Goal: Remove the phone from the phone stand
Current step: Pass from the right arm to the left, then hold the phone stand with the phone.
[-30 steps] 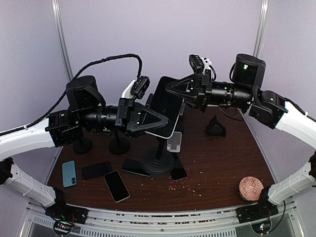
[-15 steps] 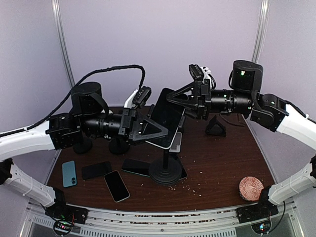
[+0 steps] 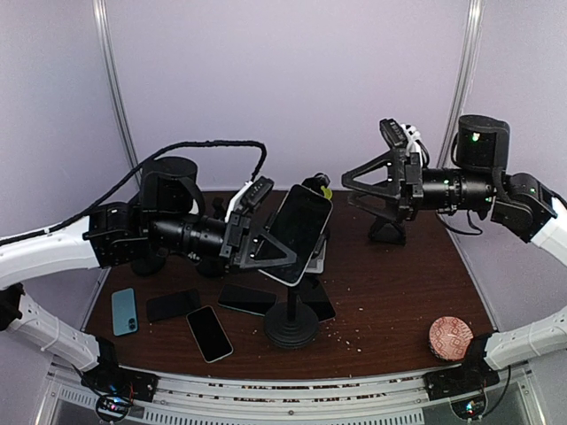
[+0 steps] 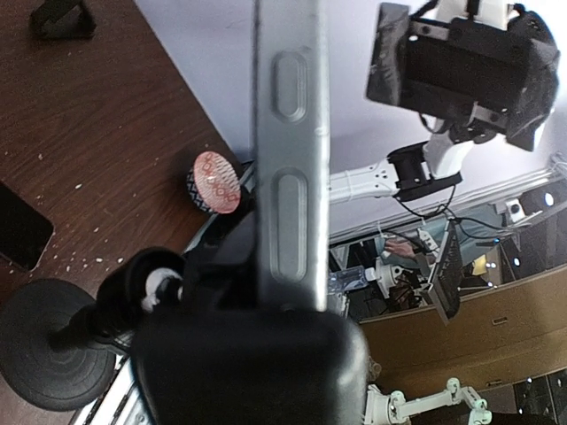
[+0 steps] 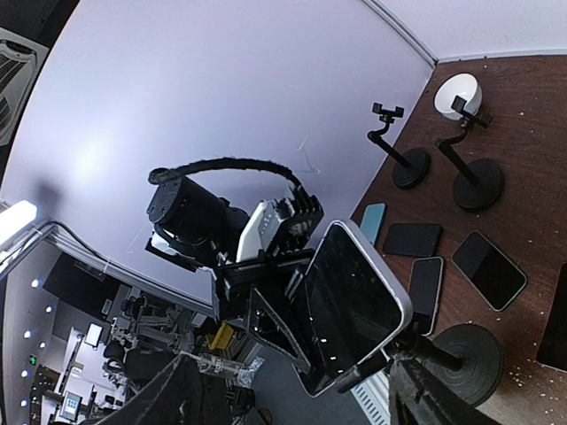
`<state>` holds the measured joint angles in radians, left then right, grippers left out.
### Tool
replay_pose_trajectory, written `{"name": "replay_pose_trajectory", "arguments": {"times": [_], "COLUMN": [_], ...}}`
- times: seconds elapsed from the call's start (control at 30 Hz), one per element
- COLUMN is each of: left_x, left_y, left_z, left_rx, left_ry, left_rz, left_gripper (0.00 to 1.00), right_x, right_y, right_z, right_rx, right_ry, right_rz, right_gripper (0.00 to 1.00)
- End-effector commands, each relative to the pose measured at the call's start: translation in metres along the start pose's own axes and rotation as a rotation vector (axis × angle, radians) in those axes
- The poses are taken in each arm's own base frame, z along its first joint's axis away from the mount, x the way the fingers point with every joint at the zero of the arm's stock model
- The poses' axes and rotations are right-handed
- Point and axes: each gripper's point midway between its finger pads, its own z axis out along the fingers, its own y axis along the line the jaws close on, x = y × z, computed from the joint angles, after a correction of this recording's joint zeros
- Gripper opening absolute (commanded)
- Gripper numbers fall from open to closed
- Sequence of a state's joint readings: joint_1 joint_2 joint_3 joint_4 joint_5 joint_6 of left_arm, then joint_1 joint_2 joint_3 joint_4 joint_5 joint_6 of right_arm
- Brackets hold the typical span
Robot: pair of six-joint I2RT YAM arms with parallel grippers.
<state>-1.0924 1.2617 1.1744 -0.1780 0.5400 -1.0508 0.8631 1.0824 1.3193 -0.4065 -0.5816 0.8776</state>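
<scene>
The phone (image 3: 298, 230), dark-screened with a silver edge, hangs tilted above the table. Its long sides are held by the clamp of the phone stand (image 3: 291, 328), a black pole on a round base. My left gripper (image 3: 285, 251) is shut on the phone's left side. In the left wrist view the phone's silver edge (image 4: 291, 159) runs up from between the left gripper's (image 4: 288, 292) jaws, and the stand base (image 4: 53, 350) lies below. My right gripper (image 3: 353, 190) stands open to the right, apart from the phone. The right wrist view looks between the right gripper's (image 5: 301, 403) spread fingers at the phone (image 5: 354, 301).
Several phones lie flat at the front left, among them a teal one (image 3: 124, 311) and a black one (image 3: 209, 333). Two more stands (image 3: 213, 264) rise at the back left. A black triangular stand (image 3: 387, 228) sits under the right arm. A red patterned bowl (image 3: 450, 338) lies front right.
My right gripper has opened, let go of the phone's top edge and drawn back to the right. The left gripper keeps its grip, and the phone and stand have been lowered.
</scene>
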Motion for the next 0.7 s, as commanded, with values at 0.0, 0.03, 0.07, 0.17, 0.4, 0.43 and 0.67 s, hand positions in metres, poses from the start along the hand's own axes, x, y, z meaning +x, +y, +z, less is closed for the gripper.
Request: {"name": "replay_pose_trajectory", "arguments": {"times": [0.0, 0.03, 0.07, 0.17, 0.4, 0.43, 0.67], "left_x": [-0.034, -0.034, -0.034, -0.035, -0.04, -0.041, -0.049], "left_y": [-0.045, -0.045, -0.045, -0.043, -0.046, -0.047, -0.057], "left_z": [-0.014, -0.013, -0.013, -0.011, -0.009, -0.009, -0.01], "left_rx": [0.092, 0.089, 0.088, 0.082, 0.079, 0.079, 0.098], "left_ry": [-0.112, -0.112, -0.11, -0.105, -0.114, -0.114, -0.133], "left_rz": [0.138, 0.14, 0.142, 0.142, 0.142, 0.143, 0.124], "left_gripper": [0.0, 0.0, 0.0, 0.0, 0.0, 0.0, 0.0], "right_x": [0.004, 0.005, 0.005, 0.008, 0.022, 0.024, 0.023], "right_y": [-0.014, -0.018, -0.02, -0.028, -0.063, -0.069, -0.09], "right_z": [-0.02, -0.024, -0.028, -0.039, -0.051, -0.051, -0.052], "right_rx": [0.042, 0.055, 0.065, 0.096, 0.232, 0.248, 0.269], "right_ry": [-0.001, 0.0, 0.0, 0.003, 0.023, 0.024, -0.063], "right_rz": [-0.047, -0.05, -0.055, -0.08, -0.225, -0.249, -0.482], "right_gripper": [0.73, 0.73, 0.73, 0.72, 0.7, 0.7, 0.67]}}
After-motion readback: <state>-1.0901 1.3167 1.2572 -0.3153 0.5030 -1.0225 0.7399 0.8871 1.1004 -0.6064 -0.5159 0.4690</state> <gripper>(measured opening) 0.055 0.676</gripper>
